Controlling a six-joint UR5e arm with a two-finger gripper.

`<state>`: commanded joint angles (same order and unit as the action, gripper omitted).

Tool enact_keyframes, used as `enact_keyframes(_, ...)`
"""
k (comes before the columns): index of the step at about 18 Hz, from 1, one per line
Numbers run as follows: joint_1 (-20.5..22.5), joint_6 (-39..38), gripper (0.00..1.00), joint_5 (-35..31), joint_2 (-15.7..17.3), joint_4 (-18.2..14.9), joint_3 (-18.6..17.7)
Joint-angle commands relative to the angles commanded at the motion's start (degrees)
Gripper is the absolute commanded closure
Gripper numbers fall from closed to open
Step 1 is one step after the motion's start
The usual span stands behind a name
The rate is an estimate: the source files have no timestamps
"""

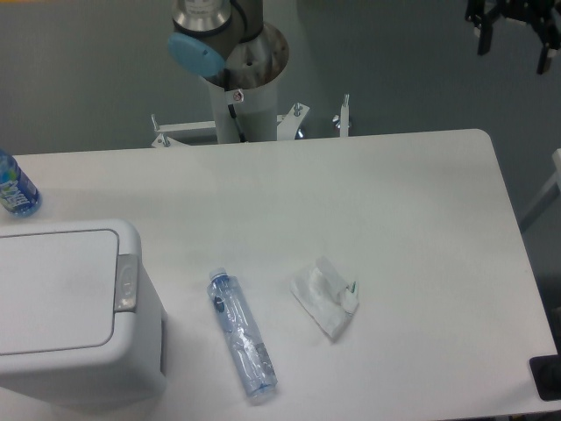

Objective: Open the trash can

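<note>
Plastic bottle (243, 335) lies beside the trash can (70, 307).

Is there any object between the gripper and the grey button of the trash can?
Nothing visible blocks it. The gripper is high at the far right; the trash can sits front left, and the lying bottle and wrapper lie low.

A bottle (242, 335) lies on the table (412, 228) between trash can (74, 307) and packet (326, 297).
</note>
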<state>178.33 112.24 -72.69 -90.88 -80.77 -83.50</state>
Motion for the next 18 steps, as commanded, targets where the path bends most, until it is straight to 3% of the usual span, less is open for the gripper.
enact_keyframes(9,-0.1,-0.9,0.00,0.0,0.1,0.0,-0.1)
enact_keyframes(15,-2.5,-8.1,0.00,0.2,0.0,0.9,0.1)
enact_keyframes(18,-4.5,-17.4,0.00,0.3,-0.2,2.5,0.1)
